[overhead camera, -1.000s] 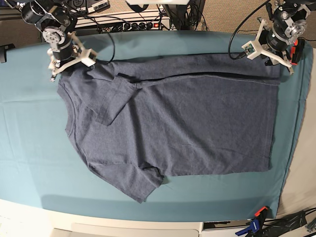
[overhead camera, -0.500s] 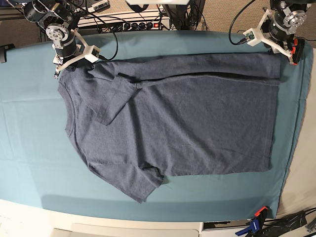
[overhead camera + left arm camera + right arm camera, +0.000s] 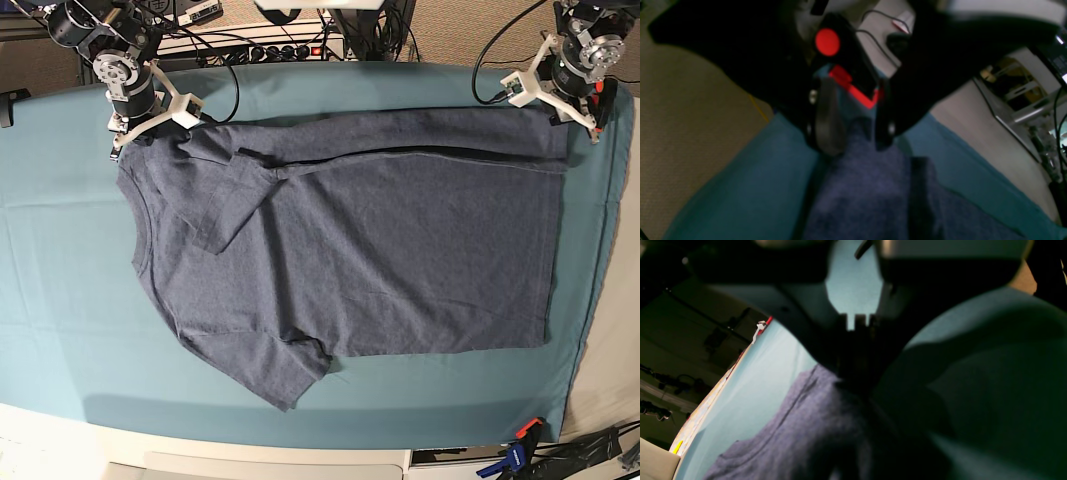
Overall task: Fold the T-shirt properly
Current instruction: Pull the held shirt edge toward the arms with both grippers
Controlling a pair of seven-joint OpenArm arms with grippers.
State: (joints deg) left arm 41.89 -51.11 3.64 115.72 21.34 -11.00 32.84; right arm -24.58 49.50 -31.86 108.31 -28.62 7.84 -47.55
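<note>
The slate blue-grey T-shirt (image 3: 350, 250) lies flat on the teal table cloth (image 3: 60, 300), neck to the left, with its far edge folded over toward the middle. No lettering shows. My right gripper (image 3: 130, 138) is at the shirt's far left shoulder corner. In the right wrist view its jaws (image 3: 853, 380) meet on the fabric (image 3: 800, 433). My left gripper (image 3: 572, 122) is at the far right hem corner. In the left wrist view it (image 3: 855, 133) is open, with the shirt corner (image 3: 867, 193) between the jaws.
Cables and a power strip (image 3: 270, 45) lie behind the table. A blue clamp (image 3: 520, 455) holds the cloth at the front right. The table's right edge (image 3: 600, 300) runs close to the shirt's hem.
The left gripper lifted away toward the back, then came down again onto the hem corner. The right gripper shifted slightly toward the back and has held still since. The shirt has not moved.
</note>
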